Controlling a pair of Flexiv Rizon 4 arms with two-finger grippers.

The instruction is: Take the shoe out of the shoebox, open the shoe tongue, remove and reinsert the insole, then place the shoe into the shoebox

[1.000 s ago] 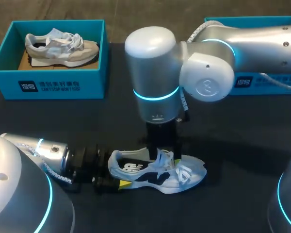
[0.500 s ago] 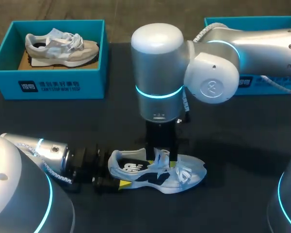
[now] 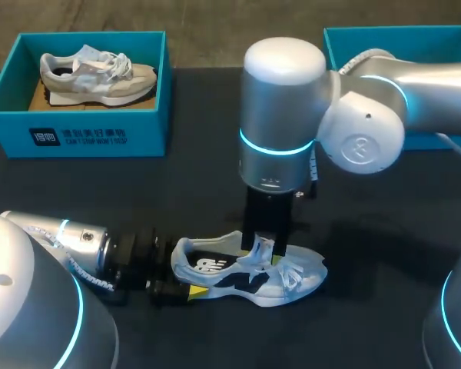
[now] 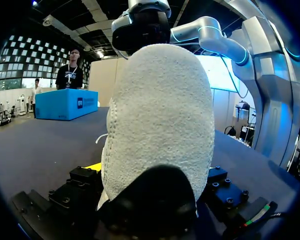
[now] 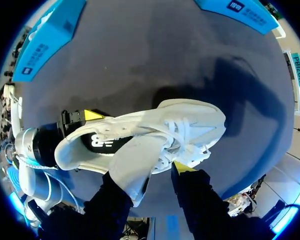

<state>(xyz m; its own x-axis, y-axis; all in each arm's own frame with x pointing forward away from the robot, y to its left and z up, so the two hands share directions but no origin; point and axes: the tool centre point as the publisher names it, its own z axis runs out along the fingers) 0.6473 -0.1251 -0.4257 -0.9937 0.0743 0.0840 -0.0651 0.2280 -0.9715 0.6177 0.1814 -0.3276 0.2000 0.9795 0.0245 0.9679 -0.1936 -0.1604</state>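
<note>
A white and navy shoe (image 3: 242, 273) rests on the dark table near the front, toe to the right. My left gripper (image 3: 183, 281) comes in low from the left and is shut on its heel; the heel (image 4: 160, 125) fills the space between its fingers. A yellow fingertip (image 5: 92, 116) shows beside the heel. My right gripper (image 3: 263, 247) hangs straight down over the laces. The white tongue (image 5: 132, 167) stands up between the right gripper's (image 5: 150, 180) fingers, against one finger, with a small gap to the yellow-tipped one (image 5: 182, 169).
An open teal shoebox (image 3: 77, 134) at the back left holds a beige shoe (image 3: 96, 73). A second teal shoebox (image 3: 399, 38) stands at the back right, partly behind my right arm. Bare dark table lies between the boxes and the shoe.
My right arm has shifted to the right above the shoe, and its fingers have drawn closer together around the tongue. The shoe and my left arm have stayed put.
</note>
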